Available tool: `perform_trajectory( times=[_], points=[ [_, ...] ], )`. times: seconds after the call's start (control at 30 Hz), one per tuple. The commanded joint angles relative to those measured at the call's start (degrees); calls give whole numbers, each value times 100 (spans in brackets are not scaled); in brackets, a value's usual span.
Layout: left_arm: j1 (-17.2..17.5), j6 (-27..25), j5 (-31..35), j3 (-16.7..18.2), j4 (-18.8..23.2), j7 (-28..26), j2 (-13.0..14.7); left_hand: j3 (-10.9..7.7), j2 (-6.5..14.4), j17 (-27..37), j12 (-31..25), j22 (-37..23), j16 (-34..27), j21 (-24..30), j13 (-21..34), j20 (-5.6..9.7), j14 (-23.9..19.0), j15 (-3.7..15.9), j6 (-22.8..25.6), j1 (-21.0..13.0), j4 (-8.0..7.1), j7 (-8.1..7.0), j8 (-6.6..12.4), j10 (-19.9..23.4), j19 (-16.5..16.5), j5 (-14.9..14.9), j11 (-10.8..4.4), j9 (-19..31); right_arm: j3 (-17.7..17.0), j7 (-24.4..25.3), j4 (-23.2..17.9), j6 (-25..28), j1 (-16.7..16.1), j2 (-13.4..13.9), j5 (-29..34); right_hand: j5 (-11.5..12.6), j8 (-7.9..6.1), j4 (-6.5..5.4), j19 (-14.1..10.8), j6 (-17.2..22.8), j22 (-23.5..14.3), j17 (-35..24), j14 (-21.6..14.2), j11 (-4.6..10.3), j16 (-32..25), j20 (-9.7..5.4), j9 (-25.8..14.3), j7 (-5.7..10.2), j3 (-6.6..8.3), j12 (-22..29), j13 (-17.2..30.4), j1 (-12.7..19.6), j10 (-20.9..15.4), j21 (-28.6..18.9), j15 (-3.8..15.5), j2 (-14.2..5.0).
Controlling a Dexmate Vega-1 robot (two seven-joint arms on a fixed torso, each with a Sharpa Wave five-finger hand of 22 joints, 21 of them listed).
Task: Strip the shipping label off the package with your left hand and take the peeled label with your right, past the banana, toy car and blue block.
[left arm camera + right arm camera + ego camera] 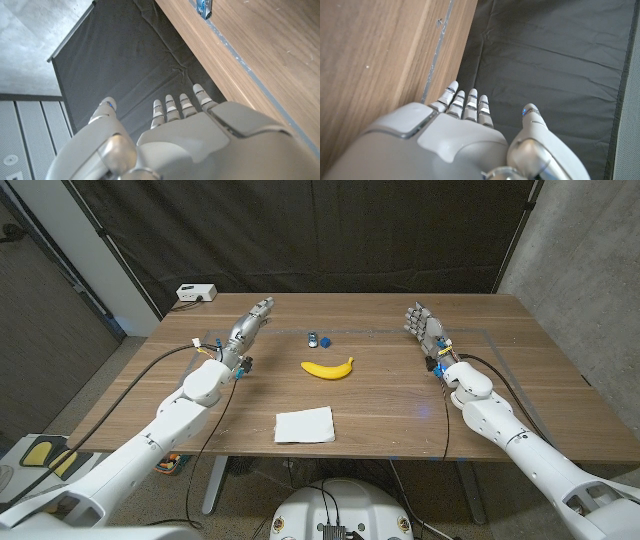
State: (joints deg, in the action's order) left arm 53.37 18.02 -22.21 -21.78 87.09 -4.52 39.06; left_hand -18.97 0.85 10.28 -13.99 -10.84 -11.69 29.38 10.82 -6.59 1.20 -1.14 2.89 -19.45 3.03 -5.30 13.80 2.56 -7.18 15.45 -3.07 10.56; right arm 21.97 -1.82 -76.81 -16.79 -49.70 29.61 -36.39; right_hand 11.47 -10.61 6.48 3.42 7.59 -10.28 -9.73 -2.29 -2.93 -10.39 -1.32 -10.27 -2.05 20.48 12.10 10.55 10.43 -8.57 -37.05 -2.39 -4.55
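Note:
A flat white package (304,424) lies near the table's front edge, at the middle. Beyond it lies a yellow banana (328,368), and farther back stand a small toy car (312,339) and a blue block (326,340). My left hand (252,320) is at the back left of the table, fingers straight and apart, holding nothing; the left hand (170,140) points past the table's far edge. My right hand (424,328) is at the back right, fingers extended, holding nothing; the right hand (465,135) also points toward the dark curtain.
A white box (195,293) sits at the table's back left corner. A dark curtain (300,230) hangs behind the wooden table (500,400). Cables run along my left arm over the table's left side.

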Motion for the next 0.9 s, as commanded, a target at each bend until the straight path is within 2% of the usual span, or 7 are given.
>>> perform_trajectory(
  times=[0.03, 0.33, 0.43, 0.77, 0.9],
  points=[
    [383, -38, 603, 118, 801, 32, 712, -8, -14, 14, -37, -12, -54, -18, 16, -66, -54, -24, 59, -108, 57, -11, 25, 71, -25, -35, -13, 13, 0, 163, -337, -43, -226, 83, 85, 33, -30, 35, 20, 42, -7, -17, -11, -3, -37, 10, -23, 21, 7, 38, 26, 64, -76, 29, -59, 10],
    [627, -136, 1023, 269, 1321, 141, 1224, -6, -103, 25, -39, -15, -65, -33, 23, -126, -145, -12, 185, -270, 183, -13, 40, 151, 1, -86, -18, 18, -22, 334, -590, -46, -348, 175, 215, 32, -34, 40, -3, 54, -8, -19, -35, -18, -41, 26, -23, 25, 8, 56, 26, 69, -124, 40, -58, 9],
    [722, -234, 1194, 335, 1538, 163, 1421, -15, -157, 32, -51, -17, -81, -32, 30, -136, -236, 27, 301, -414, 284, -10, 61, 238, 52, -113, -26, 22, -30, 384, -666, -57, -381, 196, 256, 32, -35, 42, -14, 58, -9, -19, -37, -22, -39, 23, -24, 28, 10, 60, 26, 72, -137, 42, -59, 7],
    [1110, -520, 1718, 635, 2211, 167, 2002, -64, -218, 43, -64, -19, -64, -39, 42, -150, -277, 59, 515, -740, 474, -109, 99, 375, 129, -135, -21, 28, -49, 551, -901, -115, -541, 230, 371, 31, -42, 55, -28, 81, -10, -17, -50, -13, -37, 16, -24, 30, 11, 67, 27, 87, -159, 56, -59, 11],
    [1270, -642, 1883, 774, 2460, 200, 2216, -82, -253, 47, -62, -19, -60, -52, 48, -166, -295, 74, 656, -891, 549, -87, 134, 418, 141, -138, -53, 31, -44, 567, -944, -159, -584, 218, 391, 30, -44, 58, -33, 88, -10, -17, -53, -17, -36, 17, -24, 30, 11, 68, 27, 92, -163, 61, -56, 12]
  ],
)
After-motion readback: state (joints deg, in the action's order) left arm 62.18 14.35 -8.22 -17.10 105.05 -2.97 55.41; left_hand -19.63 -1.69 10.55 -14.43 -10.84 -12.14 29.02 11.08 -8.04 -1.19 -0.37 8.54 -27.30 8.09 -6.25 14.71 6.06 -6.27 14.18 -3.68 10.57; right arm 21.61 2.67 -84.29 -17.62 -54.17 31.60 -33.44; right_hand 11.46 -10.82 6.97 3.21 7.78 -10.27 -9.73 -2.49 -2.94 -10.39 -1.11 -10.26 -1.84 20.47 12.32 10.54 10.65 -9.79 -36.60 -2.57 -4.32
